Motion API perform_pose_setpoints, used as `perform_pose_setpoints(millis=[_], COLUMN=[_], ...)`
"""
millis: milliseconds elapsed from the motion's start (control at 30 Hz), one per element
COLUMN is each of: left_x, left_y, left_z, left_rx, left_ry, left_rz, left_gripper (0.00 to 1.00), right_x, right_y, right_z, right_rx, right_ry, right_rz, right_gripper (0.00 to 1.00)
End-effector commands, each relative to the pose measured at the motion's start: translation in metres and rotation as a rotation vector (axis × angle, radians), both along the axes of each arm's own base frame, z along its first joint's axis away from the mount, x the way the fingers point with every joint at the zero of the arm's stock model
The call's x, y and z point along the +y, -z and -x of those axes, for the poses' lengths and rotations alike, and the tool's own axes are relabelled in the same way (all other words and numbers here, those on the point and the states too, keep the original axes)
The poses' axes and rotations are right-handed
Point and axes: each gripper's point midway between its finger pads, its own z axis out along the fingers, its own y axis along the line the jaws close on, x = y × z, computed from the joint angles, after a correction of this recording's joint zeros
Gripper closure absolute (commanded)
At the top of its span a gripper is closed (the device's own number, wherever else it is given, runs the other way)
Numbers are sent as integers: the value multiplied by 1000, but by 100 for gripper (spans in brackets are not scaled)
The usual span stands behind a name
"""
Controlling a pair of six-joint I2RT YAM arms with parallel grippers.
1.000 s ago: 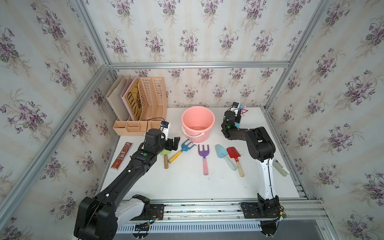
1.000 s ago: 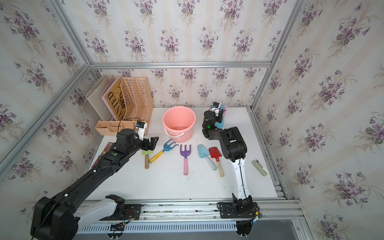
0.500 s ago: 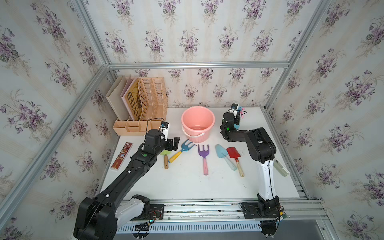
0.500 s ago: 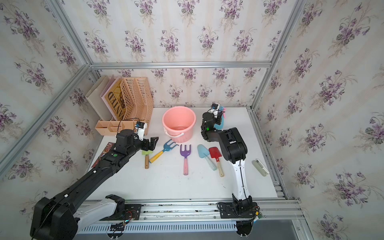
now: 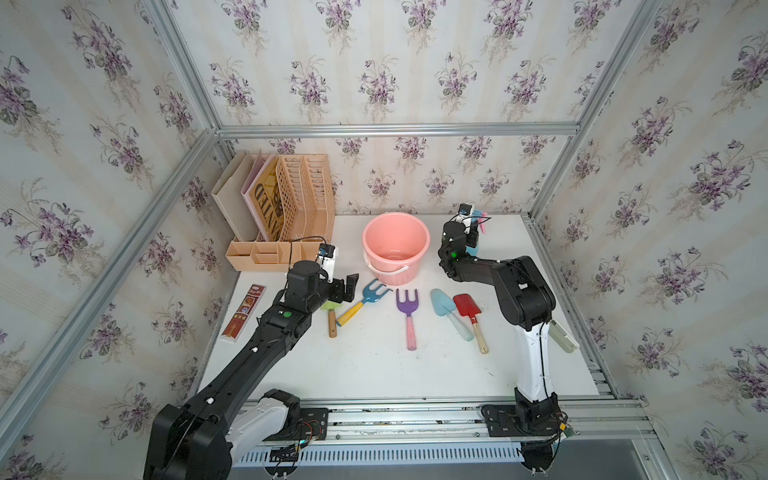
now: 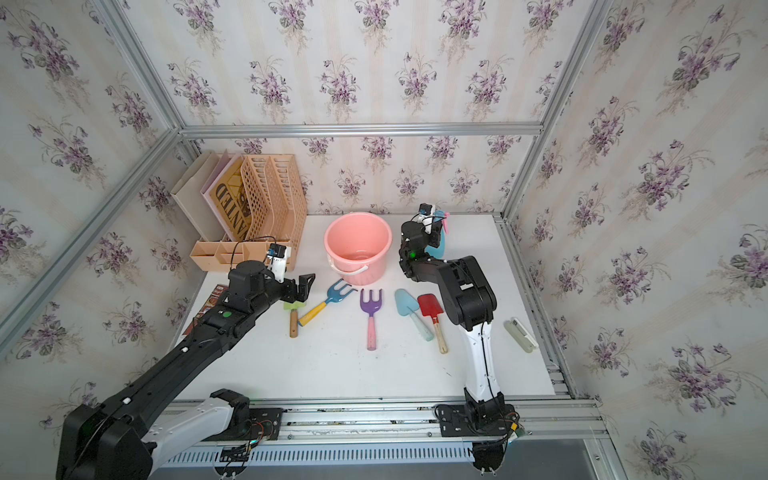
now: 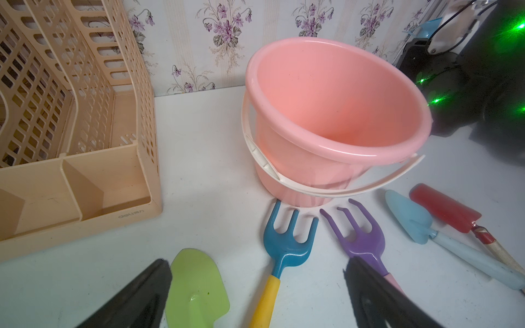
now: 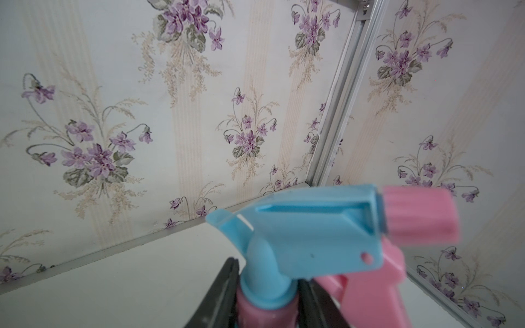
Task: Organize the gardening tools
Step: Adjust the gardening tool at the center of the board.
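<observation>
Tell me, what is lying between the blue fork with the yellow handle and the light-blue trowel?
The purple fork with the pink handle lies flat between them, touching neither. Both top views show it.

Pink bucket (image 5: 417, 266) top centre, beige file rack (image 5: 305, 195) upper left, brown packet (image 5: 244, 312) left edge, pale case (image 5: 563, 337) right.

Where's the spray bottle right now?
In both top views the spray bottle stands at the back right of the table, right of the pink bucket, the right gripper clasping its neck.
</observation>
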Motion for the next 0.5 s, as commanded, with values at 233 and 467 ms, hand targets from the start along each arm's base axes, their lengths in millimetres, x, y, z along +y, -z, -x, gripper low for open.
perform_pose_setpoints(millis=[233,467], left_x=[0,4], left_y=[-4,-1], left_z=[1,0], left_rx=[-21,-20], left_ry=[-2,-17], left_rz=[12,-10], left_gripper=[1,1], right_x=[1,2], right_y=[-8,-10], right_z=[-2,-40], right_rx=[-17,-41], right_ry=[1,14], right_rz=[4,24], right_gripper=[75,86])
